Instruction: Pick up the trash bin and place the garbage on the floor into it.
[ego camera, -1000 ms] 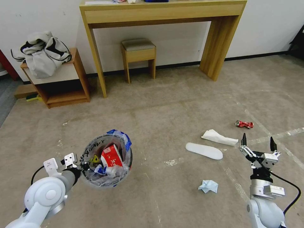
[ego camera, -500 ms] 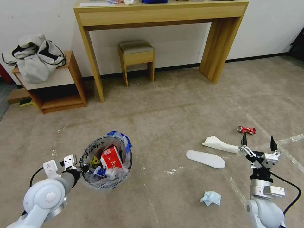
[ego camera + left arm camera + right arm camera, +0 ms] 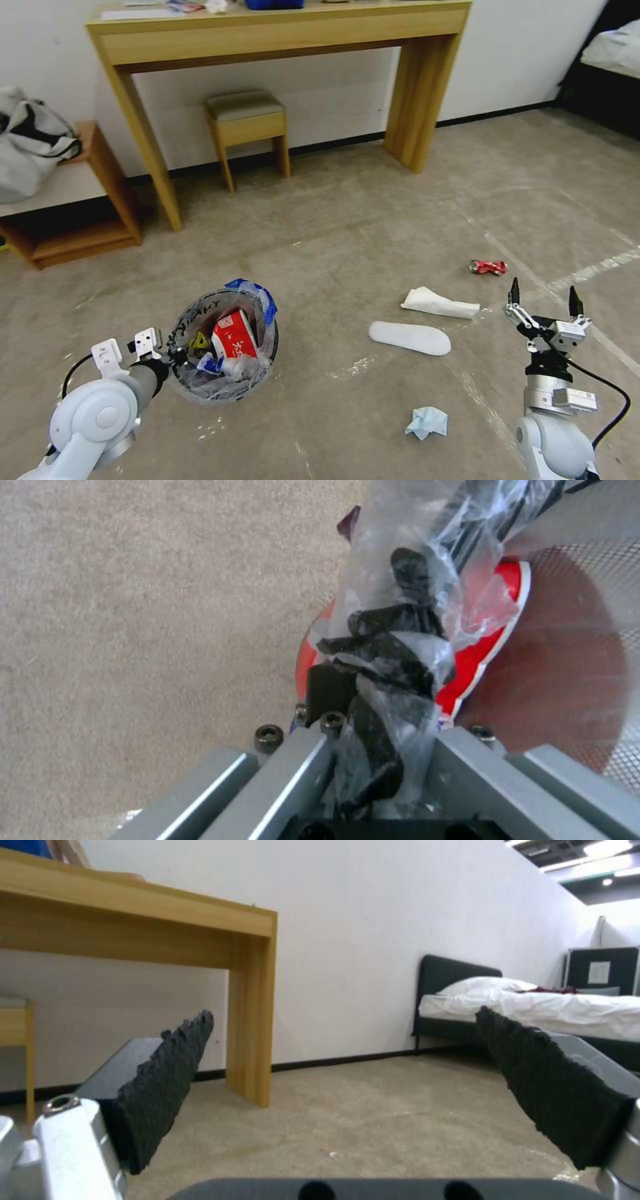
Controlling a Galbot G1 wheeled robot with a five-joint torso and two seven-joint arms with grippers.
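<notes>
Since the earlier frame we have turned right, sliding the desk (image 3: 280,33) toward upper left. Lower left, our left gripper (image 3: 175,352) clamps the trash bin (image 3: 223,343) rim; keep it level. Lower right, our right gripper (image 3: 543,300) gapes empty near the slipper (image 3: 410,337).

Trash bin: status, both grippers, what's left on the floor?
Left gripper shut on trash bin rim, bin aloft. Right gripper open, empty. Can, tissue, slipper, blue wad on floor.

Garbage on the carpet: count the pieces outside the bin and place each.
4: red can farthest, white tissue before it, flat slipper nearer, blue-white wad nearest.
</notes>
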